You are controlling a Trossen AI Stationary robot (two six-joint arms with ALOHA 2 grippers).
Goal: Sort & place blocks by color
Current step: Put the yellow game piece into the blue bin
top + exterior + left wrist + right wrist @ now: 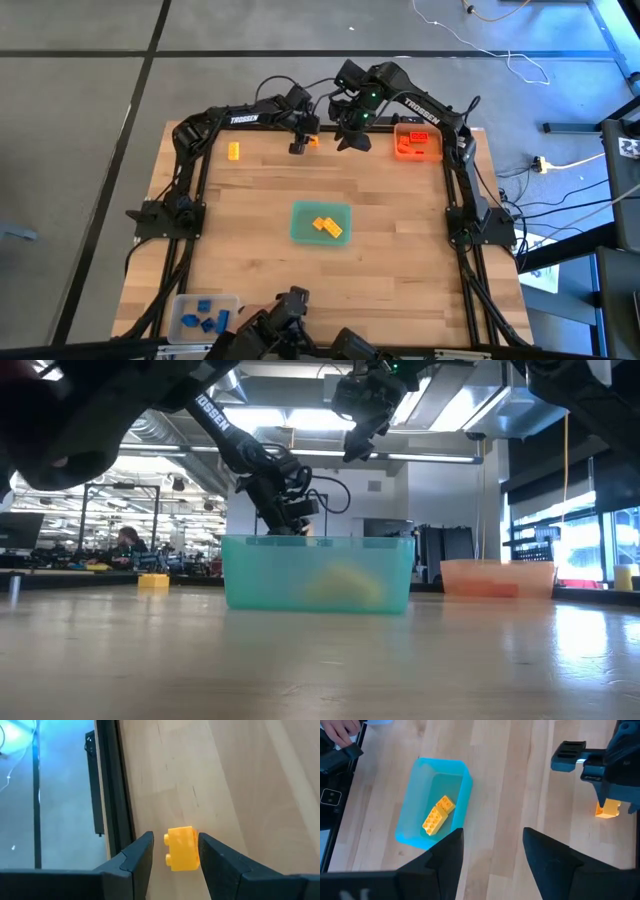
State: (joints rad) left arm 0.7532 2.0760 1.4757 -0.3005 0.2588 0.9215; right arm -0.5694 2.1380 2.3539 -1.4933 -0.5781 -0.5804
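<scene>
Near the table's far edge, a yellow block is straddled by the left gripper, whose fingers are parted on either side without visibly touching it. Two yellow blocks are held in the green tray at mid-table. Raised beside the orange tray, the right gripper is seen spread and empty.

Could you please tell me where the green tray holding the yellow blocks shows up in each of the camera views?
High view: the green tray sits mid-table, two yellow blocks inside.
Low view: the tray stands centre, seen side-on, a yellow blur within.
Left wrist view: not in it.
Right wrist view: the tray lies beyond the right claw.
Shared landmark: the yellow blocks inside it.
</scene>
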